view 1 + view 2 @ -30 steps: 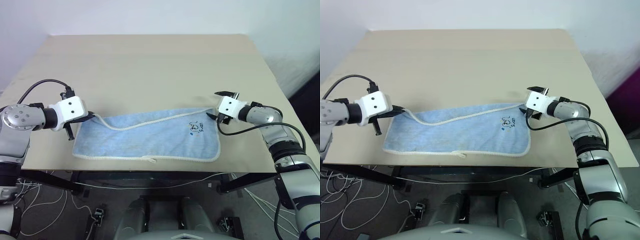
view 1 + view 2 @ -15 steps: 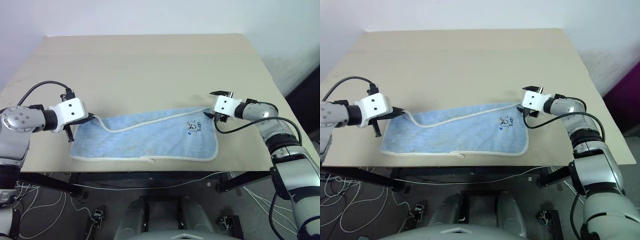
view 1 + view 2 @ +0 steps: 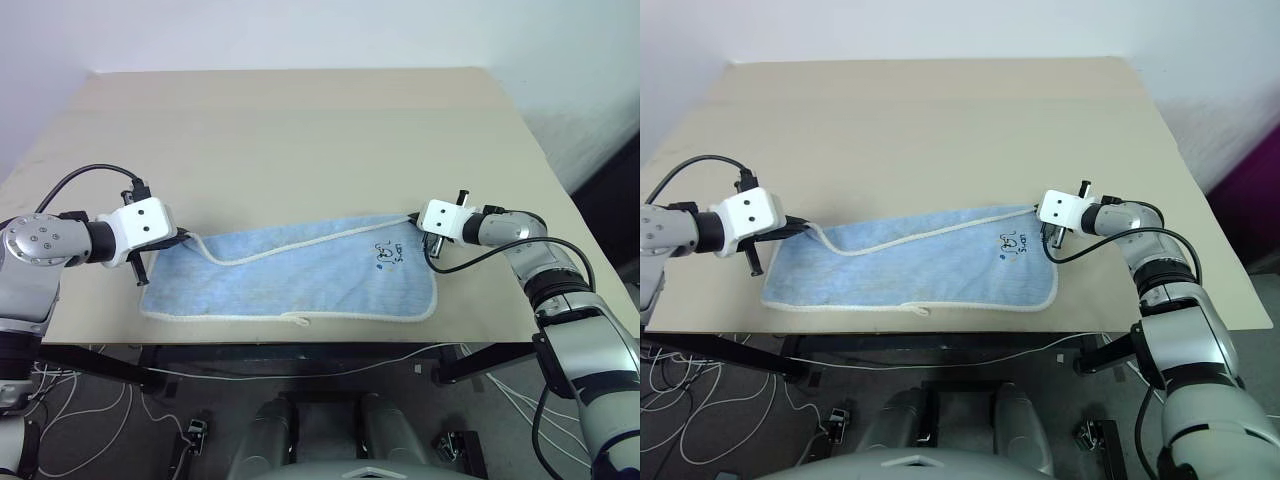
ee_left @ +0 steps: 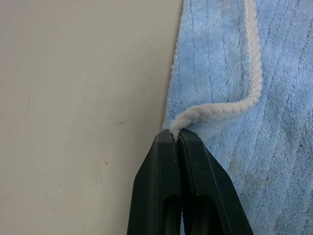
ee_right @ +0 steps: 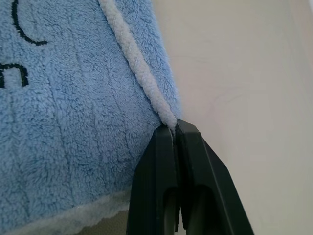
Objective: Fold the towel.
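Observation:
The light blue towel [image 3: 300, 275] with white piped edging lies flat near the front edge of the tan table [image 3: 300, 130], its dark printed logo [image 3: 388, 256] toward the right end. My left gripper [image 3: 183, 237] is shut on the towel's far left corner, seen pinched between the black fingers [image 4: 166, 176]. At the far right corner my right gripper [image 3: 413, 220] is shut on the white edging [image 5: 139, 73], where its fingers [image 5: 190, 176] meet. The far edge sags in a curve between the two grips.
The table stretches wide and bare behind the towel. Its front edge [image 3: 300, 345] runs just below the towel's near hem. Cables and frame legs show on the floor under the table.
My right gripper has gone from open to shut on the towel's far right corner after easing slightly left onto it. The left gripper has kept its grip and place.

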Robot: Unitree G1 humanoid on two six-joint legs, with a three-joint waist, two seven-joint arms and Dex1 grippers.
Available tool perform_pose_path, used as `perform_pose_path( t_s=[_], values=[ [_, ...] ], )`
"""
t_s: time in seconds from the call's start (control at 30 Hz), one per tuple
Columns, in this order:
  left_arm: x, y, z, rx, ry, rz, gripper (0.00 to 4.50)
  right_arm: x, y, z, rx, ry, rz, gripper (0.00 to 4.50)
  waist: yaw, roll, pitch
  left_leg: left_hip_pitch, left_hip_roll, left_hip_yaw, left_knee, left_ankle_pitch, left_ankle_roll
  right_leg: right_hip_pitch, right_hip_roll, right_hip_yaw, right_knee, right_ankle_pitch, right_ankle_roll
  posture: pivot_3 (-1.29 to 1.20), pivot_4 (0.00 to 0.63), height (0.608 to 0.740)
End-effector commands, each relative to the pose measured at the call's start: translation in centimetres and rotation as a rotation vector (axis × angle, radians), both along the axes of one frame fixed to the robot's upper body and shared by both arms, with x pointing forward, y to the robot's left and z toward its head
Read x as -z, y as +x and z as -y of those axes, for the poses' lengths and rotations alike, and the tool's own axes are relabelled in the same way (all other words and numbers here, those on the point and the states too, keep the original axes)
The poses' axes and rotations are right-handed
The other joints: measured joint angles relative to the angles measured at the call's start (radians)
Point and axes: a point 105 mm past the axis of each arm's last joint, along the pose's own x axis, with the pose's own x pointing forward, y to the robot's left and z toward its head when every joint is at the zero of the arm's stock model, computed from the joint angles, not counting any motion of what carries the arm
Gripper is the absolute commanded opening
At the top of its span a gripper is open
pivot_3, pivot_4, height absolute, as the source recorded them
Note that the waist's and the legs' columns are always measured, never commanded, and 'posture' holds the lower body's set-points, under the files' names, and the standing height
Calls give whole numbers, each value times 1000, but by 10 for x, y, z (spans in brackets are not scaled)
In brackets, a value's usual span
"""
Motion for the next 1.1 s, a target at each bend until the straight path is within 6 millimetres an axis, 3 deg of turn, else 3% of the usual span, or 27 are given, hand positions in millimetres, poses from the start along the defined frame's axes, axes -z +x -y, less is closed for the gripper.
perform_pose_path(
  t_s=[0.03,0.17,0.43,0.7,0.83,0.93,1.07,1.1],
  values=[
    [-18,0,-4,-8,0,63,0,-9,3,3,5,-19,36,14,0,0,0,0,0,0,0,0,0,0,0,0,0,0,0,0,150,740],
    [-30,3,-6,-24,-44,123,0,-32,4,9,7,-9,130,14,0,0,0,0,0,0,0,0,0,0,0,0,0,0,0,0,150,740],
    [-79,27,-31,-171,-187,366,0,-131,2,33,69,165,336,14,1,1,1,0,0,0,0,0,0,0,-1,0,0,0,0,0,150,740],
    [-129,51,-37,-240,-334,562,0,-202,2,53,154,245,471,14,1,1,1,-1,0,0,0,0,0,-2,-1,0,0,0,0,0,150,740],
    [-154,53,-44,-253,-358,625,0,-234,-7,63,160,255,521,14,1,1,1,-2,-1,1,0,0,0,-2,-1,0,0,0,0,0,150,740],
    [-159,45,-42,-203,-386,617,0,-242,-17,69,133,275,503,14,1,1,1,-2,-1,1,0,0,0,-2,-1,0,0,0,0,0,150,740],
    [-135,27,-39,-117,-386,503,0,-220,-36,66,35,327,355,14,-1,1,1,-2,0,1,0,0,0,-2,-1,0,0,0,0,0,150,740],
    [-121,22,-41,-112,-357,451,0,-203,-42,64,11,317,286,14,0,1,1,-2,0,1,0,0,0,-2,-1,1,0,0,0,0,150,740]
  ],
)
